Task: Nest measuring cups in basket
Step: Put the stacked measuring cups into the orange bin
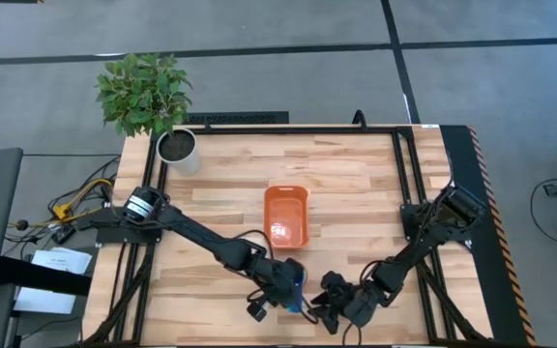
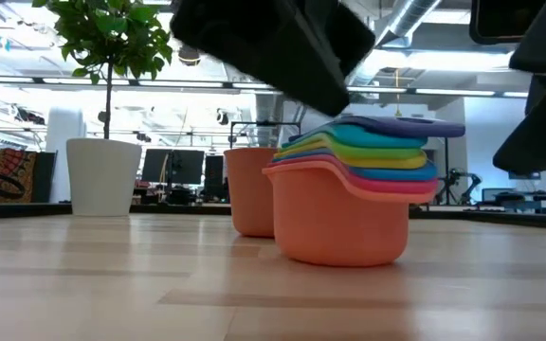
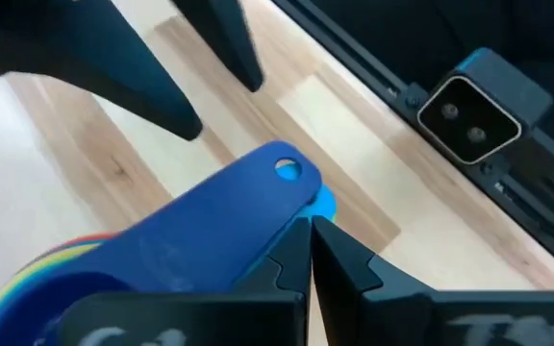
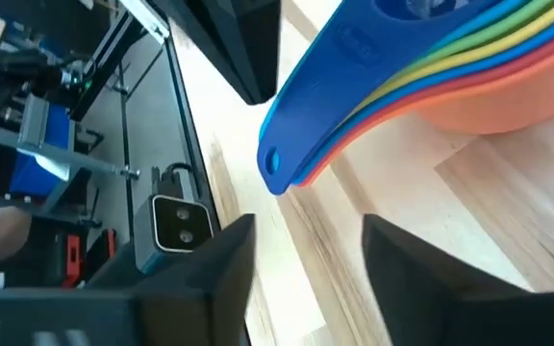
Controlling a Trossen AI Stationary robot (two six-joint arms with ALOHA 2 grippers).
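Observation:
The measuring cups [image 1: 298, 282] stand nested in one stack [image 2: 349, 199] on the table near its near edge, the big orange one at the bottom and a dark blue one on top. Their handles [image 4: 301, 125] fan out together. The orange basket [image 1: 286, 215] lies on the table's middle, behind the stack [image 2: 249, 194], with nothing in it. My left gripper [image 3: 311, 231] is shut, its tips near the handle ends. My right gripper [image 4: 306, 255] is open, just right of the stack, its fingers short of the handles and touching nothing. My left gripper comes at the stack slanting down from the table's left. Its shut fingertips [image 3: 296, 252] are near the handle ends. Whether they press on them I cannot tell. The stack stands upright on the table.
A white pot with a green plant [image 1: 178, 150] stands at the far left corner [image 2: 102, 175]. The low camera [image 3: 469, 115] sits just beyond the near edge. Black frame rails run along the table's sides. Bare wood lies between basket and stack.

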